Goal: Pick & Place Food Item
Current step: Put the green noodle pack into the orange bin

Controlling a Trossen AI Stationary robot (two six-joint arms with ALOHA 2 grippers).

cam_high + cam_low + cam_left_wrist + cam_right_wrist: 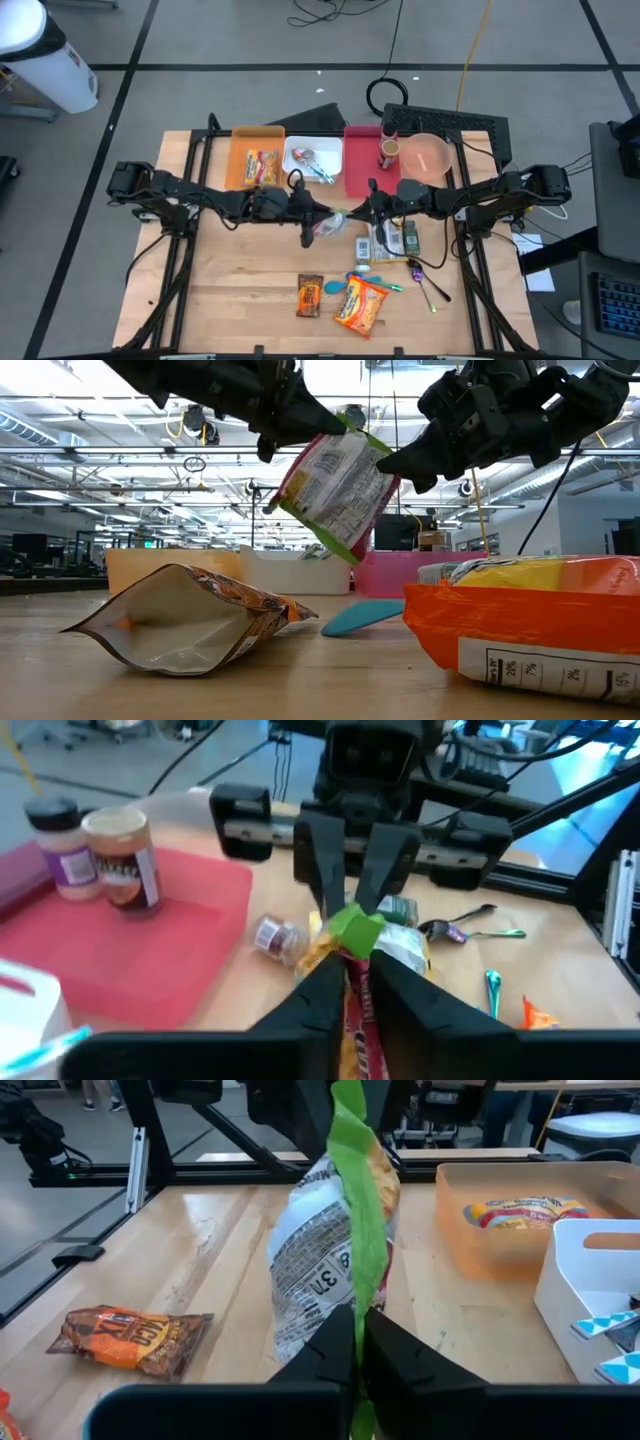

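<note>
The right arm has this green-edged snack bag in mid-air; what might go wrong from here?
The left gripper is letting go and only the right gripper pinches the green-edged foil snack bag, so a snag as they part may tear it. The right gripper holds only a thin edge; if it lets go, the bag may swing or drop onto the clutter on the wooden table.

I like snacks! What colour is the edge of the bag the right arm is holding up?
Bright green, clearest in the right wrist view of the snack bag.

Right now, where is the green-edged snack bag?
The green-edged snack bag hangs in the air above the table's middle, held by the right gripper as the left gripper lets go, in front of the white bin.
</note>
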